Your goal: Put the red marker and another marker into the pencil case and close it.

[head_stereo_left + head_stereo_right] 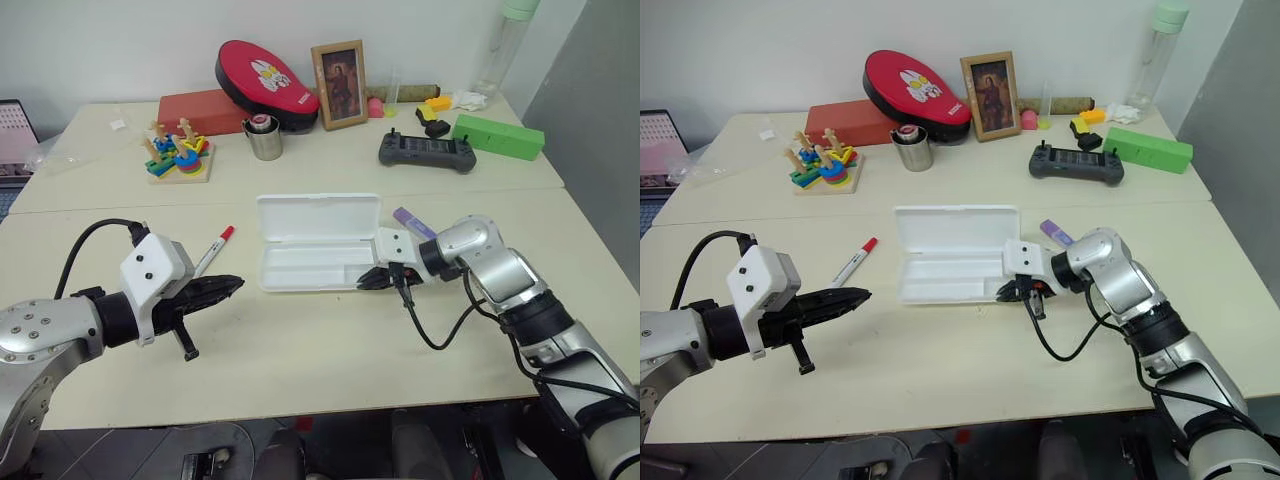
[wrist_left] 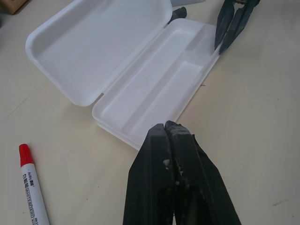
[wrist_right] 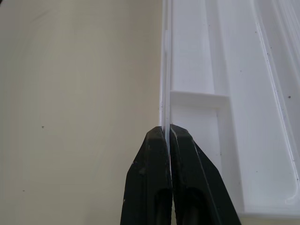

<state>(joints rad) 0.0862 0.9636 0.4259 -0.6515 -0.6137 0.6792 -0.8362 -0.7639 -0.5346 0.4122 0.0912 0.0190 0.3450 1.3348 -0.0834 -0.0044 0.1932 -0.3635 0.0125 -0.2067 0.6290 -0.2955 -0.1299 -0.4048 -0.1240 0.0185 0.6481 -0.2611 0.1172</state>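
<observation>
On the surface the pencil case lies open, lid back and tray empty, so we judge nothing packed yet. Our right end effector pinches the tray's front wall. Our left end effector is closed, empty. The red marker and purple highlighter lie outside.

The lavender highlighter lies half hidden behind the right arm — only its far end shows. The red marker is cut off by the frame edge (tail end unseen). The marker's barrel print reads "WHITEBOARD".
</observation>
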